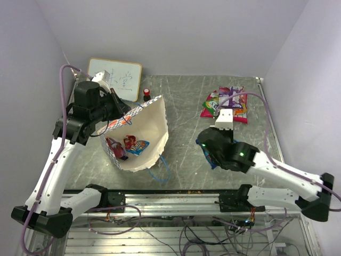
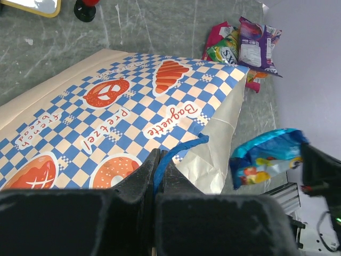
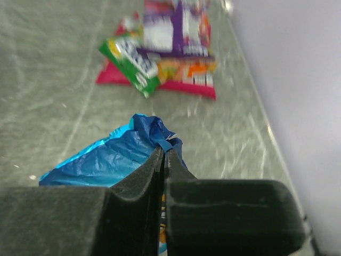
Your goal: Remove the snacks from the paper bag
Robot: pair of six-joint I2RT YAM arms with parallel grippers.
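Observation:
The paper bag (image 1: 146, 125) is held up on its side with its mouth open toward the camera; in the left wrist view its checkered side (image 2: 106, 117) fills only part of the frame. My left gripper (image 1: 121, 113) (image 2: 160, 154) is shut on its blue cord handle (image 2: 178, 149). Two snacks, a red packet (image 1: 114, 148) and a red-and-blue one (image 1: 136, 145), lie inside the bag. My right gripper (image 1: 205, 146) (image 3: 164, 152) is shut on the larger blue packet (image 3: 114, 160) (image 2: 266, 157), right of the bag. A pile of purple, green, pink and orange packets (image 1: 226, 104) (image 3: 165, 48) lies at the far right.
A framed whiteboard (image 1: 117, 77) leans at the back left. A small red-and-black knob (image 1: 146, 95) stands behind the bag. The bag's other blue handle (image 1: 160, 172) trails on the table near the front rail (image 1: 170, 194). Walls close both sides.

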